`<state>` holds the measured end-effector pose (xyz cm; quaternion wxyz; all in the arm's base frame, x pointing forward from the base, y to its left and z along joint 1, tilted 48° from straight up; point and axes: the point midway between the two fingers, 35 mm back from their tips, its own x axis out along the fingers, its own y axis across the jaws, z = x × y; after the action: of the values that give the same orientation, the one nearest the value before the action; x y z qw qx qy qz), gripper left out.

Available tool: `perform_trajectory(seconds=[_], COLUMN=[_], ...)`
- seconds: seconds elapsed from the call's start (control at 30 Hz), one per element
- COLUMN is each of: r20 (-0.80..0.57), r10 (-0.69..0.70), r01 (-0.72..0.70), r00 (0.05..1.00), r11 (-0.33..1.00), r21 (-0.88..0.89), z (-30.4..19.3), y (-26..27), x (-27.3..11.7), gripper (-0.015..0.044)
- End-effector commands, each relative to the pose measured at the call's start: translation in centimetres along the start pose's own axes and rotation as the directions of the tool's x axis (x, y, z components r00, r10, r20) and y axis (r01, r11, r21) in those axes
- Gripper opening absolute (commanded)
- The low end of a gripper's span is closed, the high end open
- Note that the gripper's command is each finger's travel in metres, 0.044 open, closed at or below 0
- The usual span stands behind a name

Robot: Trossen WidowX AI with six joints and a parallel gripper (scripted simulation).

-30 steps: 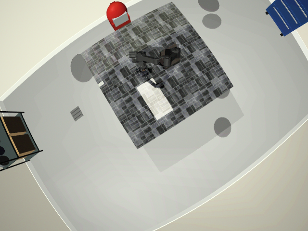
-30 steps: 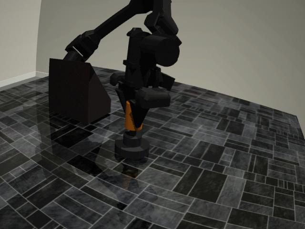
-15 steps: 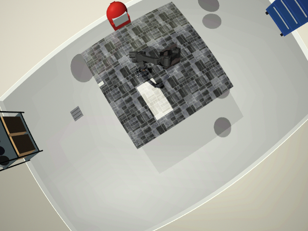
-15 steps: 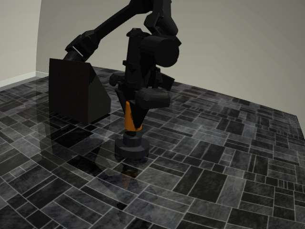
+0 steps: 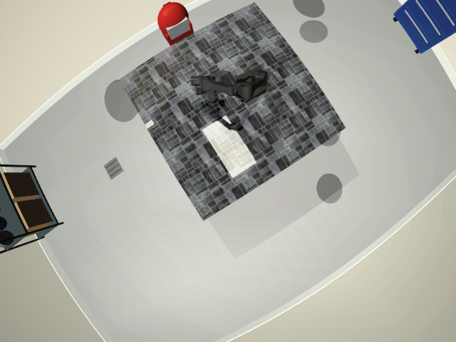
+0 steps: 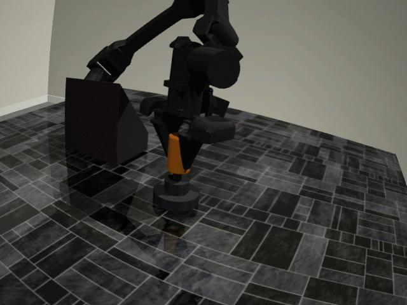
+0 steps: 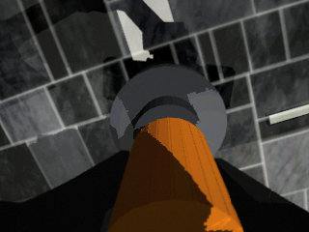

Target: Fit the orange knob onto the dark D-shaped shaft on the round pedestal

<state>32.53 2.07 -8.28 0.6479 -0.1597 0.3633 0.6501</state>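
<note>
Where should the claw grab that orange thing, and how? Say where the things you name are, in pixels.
Around the sides of the knob (image 6: pixel 174 154) (image 7: pixel 169 164), fingers opposed, coming from above: it stands upright and tall, and its underside must probably stay free for the shaft (image 6: pixel 177 177). The gripper (image 6: pixel 177 164) holds it so.

Our black, angular jointed arm (image 5: pixel 221 86) (image 6: pixel 151 27) arches up from its base and bends down at the wrist. Our black parallel-jaw gripper (image 6: pixel 177 161) (image 7: pixel 170 162) points downward, its tapering fingers closed firmly on the orange knob between them.
</note>
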Motion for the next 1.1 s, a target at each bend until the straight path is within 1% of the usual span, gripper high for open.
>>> perform_trajectory(seconds=[0.0,0.33,0.7,0.77,0.93,1.07], r20=[-0.001,-0.001,-0.001,-0.001,-0.001,-0.001], r10=[-0.006,-0.006,-0.006,-0.006,-0.006,-0.006], r01=[0.006,0.006,0.006,0.006,0.005,0.005], r00=[1.000,1.000,1.000,1.000,1.000,1.000], r11=[1.000,1.000,1.000,0.999,0.978,0.976], r21=[-0.010,-0.010,-0.010,-0.036,-0.207,-0.217], z=[-0.13,-0.01,-0.07,-0.07,-0.17,-0.17], y=[-0.01,0.07,0.05,0.05,-0.10,-0.12], x=[-0.14,0.35,-0.19,-0.20,-0.23,-0.20], gripper=[0.0000,0.0000,0.0000,0.0000,0.0000,0.0000])
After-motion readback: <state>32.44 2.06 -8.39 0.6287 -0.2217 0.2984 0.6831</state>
